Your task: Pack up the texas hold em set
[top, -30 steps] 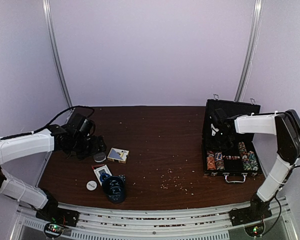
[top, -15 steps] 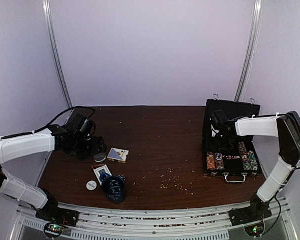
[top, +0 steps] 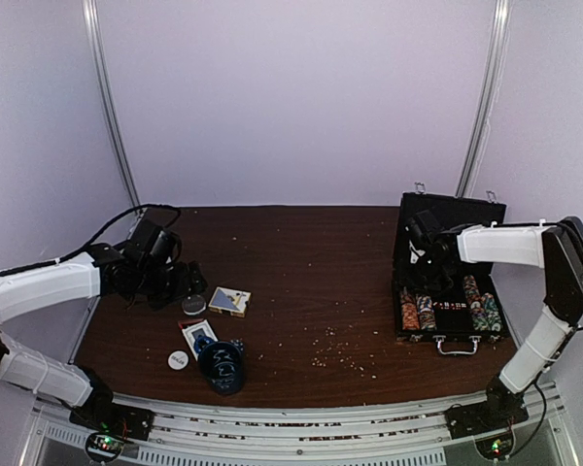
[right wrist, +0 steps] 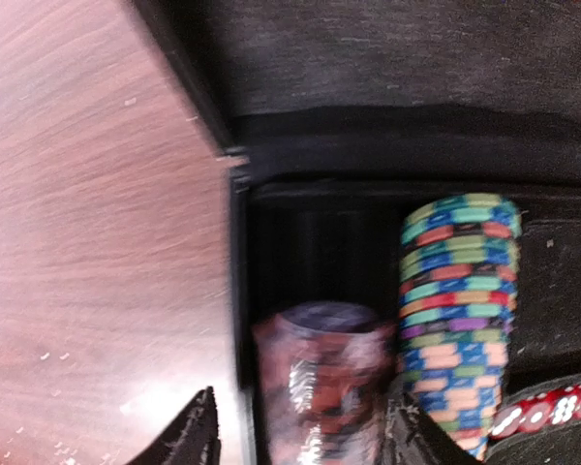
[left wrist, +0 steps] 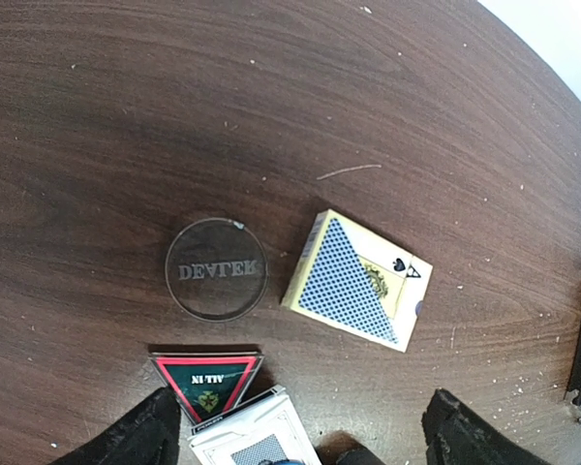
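I have my right tool point(right wrist: 305, 426) spread inside the black briefcase-style case point(top: 466, 216), which lies open at the right of the brown wooden surface point(top: 301, 282). A blurred reddish roll of poker chips point(right wrist: 324, 373) stands between its fingers with a gap on one side, beside a multicoloured chip roll point(right wrist: 460, 300). My left tool point(left wrist: 300, 441) hangs wide apart at the surface's left, over a clear round dealer button point(left wrist: 216, 269) and a blue-backed card deck point(left wrist: 353, 281).

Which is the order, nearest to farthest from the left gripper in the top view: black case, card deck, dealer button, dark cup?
1. Dealer button, just beside the left gripper.
2. Card deck, to its right.
3. Dark cup, near the front edge.
4. Black case, far right.
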Controlling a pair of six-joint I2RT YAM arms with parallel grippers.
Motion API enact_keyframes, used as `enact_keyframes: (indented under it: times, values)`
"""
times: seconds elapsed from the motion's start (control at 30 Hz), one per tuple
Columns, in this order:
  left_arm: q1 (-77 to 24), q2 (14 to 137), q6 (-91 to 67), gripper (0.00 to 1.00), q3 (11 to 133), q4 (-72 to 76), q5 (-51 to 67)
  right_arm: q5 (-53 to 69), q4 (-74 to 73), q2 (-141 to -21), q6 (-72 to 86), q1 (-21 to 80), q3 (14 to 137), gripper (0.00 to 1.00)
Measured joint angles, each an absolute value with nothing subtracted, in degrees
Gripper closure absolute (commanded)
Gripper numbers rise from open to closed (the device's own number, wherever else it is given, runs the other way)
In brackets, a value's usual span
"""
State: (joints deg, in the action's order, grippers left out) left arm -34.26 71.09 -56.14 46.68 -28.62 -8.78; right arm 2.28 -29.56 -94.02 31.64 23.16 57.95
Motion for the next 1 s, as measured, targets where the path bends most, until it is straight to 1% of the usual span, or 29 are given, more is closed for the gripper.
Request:
enact_keyframes:
  times: [0.1, 0.17, 0.2, 0.43, 0.53, 0.73, 1.0]
  values:
    - [-34.3, 70.8, -56.1, 0.11, 46.6, -28.6, -8.8, 2.2, -31.1, -93.3, 31.5, 23.5, 59.3, 0.35]
    - [-34.3, 70.7, -56.1, 0.1, 46.6, -28.6, -8.8, 1.8, -32.4, -92.7, 31.2, 23.7, 60.5, 0.35]
    - [-34.3, 70.7, -56.1, 0.1, 46.6, -28.6, -8.8, 1.3, -32.9, -92.3, 31.1, 23.7, 61.1, 0.37]
    - [-34.3, 69.5, -56.1, 0.1, 46.6, -28.6, -9.0, -1.3, -34.7, -91.2, 29.0, 23.7, 65.6, 0.58]
    - [-34.3, 68.9, -56.1, 0.1, 46.6, -28.7, -9.0, -1.8, -34.7, -92.1, 28.4, 23.7, 66.8, 0.64]
    - [-34.3, 67.8, -56.1, 0.1, 45.7, -28.8, -9.0, -1.7, -33.9, -95.8, 28.2, 23.7, 67.0, 0.62]
    - [-34.3, 68.1, -56.8, 0.1, 42.7, -29.6, -8.0, -0.7, -30.8, -95.9, 27.0, 23.7, 60.7, 0.64]
